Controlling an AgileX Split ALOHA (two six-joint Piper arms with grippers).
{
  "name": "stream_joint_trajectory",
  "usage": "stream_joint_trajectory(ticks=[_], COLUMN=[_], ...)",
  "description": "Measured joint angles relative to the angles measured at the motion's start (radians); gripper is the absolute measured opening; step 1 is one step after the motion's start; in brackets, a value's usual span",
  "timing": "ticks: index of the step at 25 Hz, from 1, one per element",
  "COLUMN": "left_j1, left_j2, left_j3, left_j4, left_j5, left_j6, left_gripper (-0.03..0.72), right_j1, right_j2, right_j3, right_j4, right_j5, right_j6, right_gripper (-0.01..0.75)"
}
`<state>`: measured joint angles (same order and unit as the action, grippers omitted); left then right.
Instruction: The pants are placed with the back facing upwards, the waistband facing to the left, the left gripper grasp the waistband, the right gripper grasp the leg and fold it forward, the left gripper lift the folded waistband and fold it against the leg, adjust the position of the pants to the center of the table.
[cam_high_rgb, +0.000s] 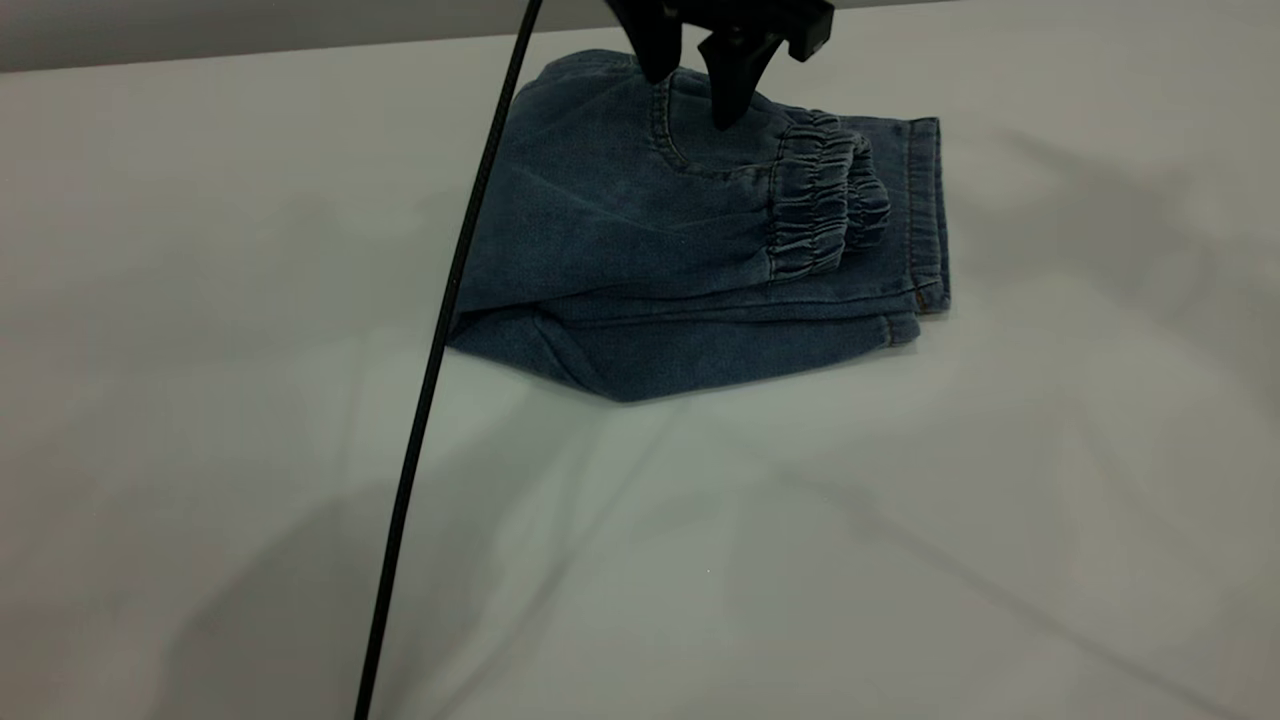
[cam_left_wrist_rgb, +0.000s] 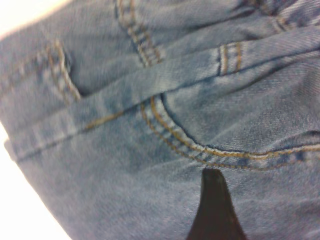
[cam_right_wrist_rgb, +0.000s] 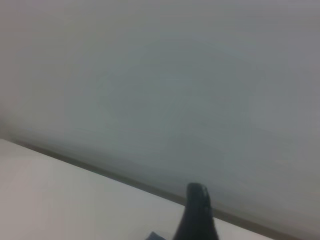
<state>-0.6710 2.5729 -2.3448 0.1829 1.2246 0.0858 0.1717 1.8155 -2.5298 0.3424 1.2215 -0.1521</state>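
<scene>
Exterior view: the pants (cam_high_rgb: 640, 230) lie folded into a compact bundle in the upper middle of the frame, on the pale desk (cam_high_rgb: 900, 520). The ruffled waistband (cam_high_rgb: 815, 195) sits on top at the bundle's right side, resting against the stitched leg hem (cam_high_rgb: 925, 210) that lines the right edge. A curved pocket seam (cam_high_rgb: 670, 140) runs across the top layer. At the top edge of the frame a black gripper (cam_high_rgb: 695, 95) reaches down over the denim, its two fingers (cam_high_rgb: 730, 95) spread apart with nothing between them, the tips at or just above the cloth near the pocket seam. By the left wrist view, which looks closely onto denim, this is the left gripper (cam_left_wrist_rgb: 216, 210); there one dark fingertip shows at the lower middle, against the fabric below an orange-stitched pocket edge. A thin black cable (cam_high_rgb: 440, 340) crosses the frame from top centre to bottom left.

In the right wrist view the right gripper (cam_right_wrist_rgb: 197, 215) shows one dark finger at the bottom, with bare desk and wall behind; whether it is released or clenched cannot be told.
</scene>
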Motion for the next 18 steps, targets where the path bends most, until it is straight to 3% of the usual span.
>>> stream_joint_trajectory(ticks=[11,18], left_j1=[0.000,0.000], left_j2=[0.101,0.139], left_j3=[0.000,-0.001], left_j4=[-0.101,-0.120], left_j5=[-0.006,-0.026], left_j6=[0.526,0.606], left_gripper=[0.455,0.455], right_j1=[0.000,0.000], right_j2=[0.000,0.000], right_j3=[0.000,0.000], right_j4=[0.028,0.026], right_j5=[0.000,0.000], right_j6=[0.000,-0.016], right_gripper=[0.482,0.482])
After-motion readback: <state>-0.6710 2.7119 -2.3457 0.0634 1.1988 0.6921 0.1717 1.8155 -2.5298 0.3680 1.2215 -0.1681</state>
